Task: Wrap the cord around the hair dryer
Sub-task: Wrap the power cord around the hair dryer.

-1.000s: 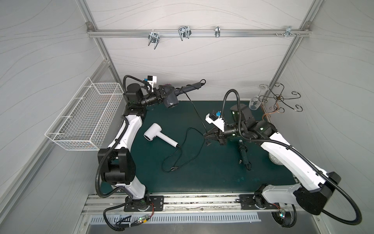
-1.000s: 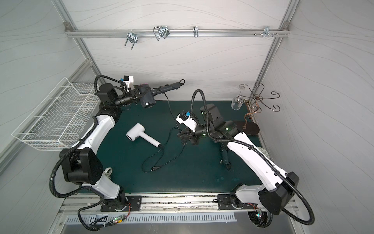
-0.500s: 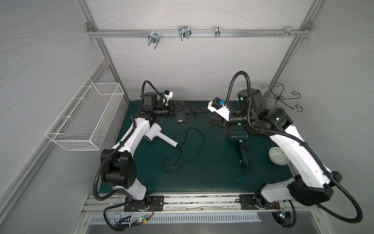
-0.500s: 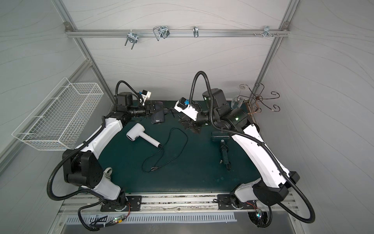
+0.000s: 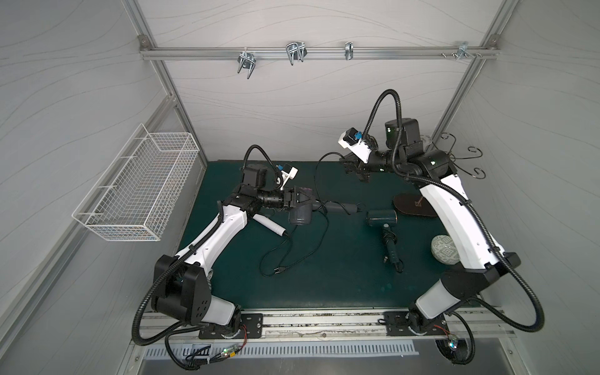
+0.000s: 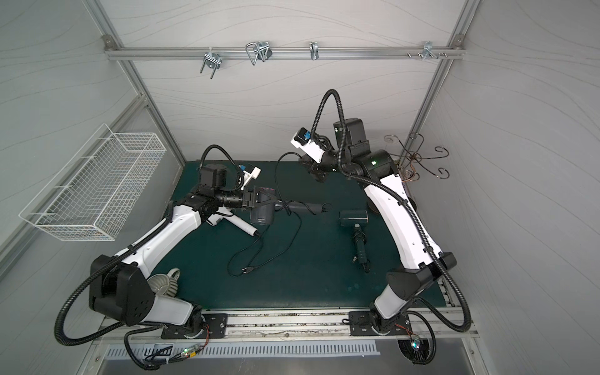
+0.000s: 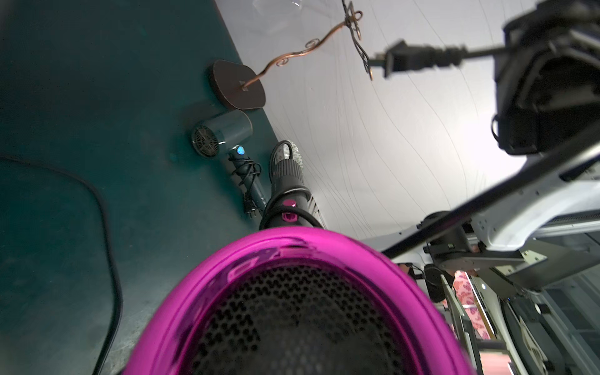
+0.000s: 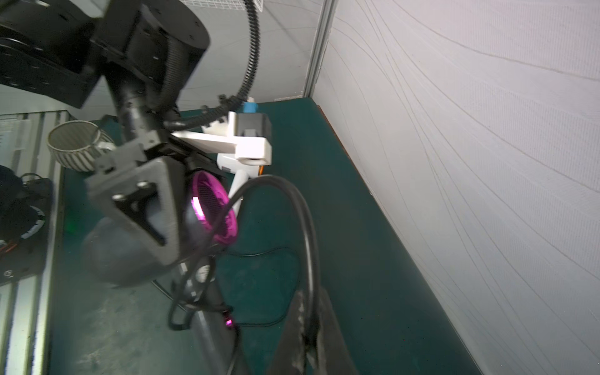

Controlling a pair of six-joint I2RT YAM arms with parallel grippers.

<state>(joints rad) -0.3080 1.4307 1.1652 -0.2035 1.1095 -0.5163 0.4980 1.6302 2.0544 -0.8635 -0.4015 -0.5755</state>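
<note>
Dark green matting covered the table [image 5: 324,285]. Your left jaws stood wide, clamped on the matte grey hair dryer [image 5: 300,216], its perforated grille ringed in glossy magenta, above mid-table. Your right jaws pinched shut on its smooth black cord [image 8: 310,240].

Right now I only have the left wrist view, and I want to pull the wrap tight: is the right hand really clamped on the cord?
Observer: Yes. The right wrist view shows the right hand shut on the cord.
Operator: How does my left hand hold the dryer?
Observer: In a top view the left hand clamps the grey hair dryer across its head.
Operator: Anything below it?
Observer: A white hair dryer lies on the mat, partly under the left arm.
</note>
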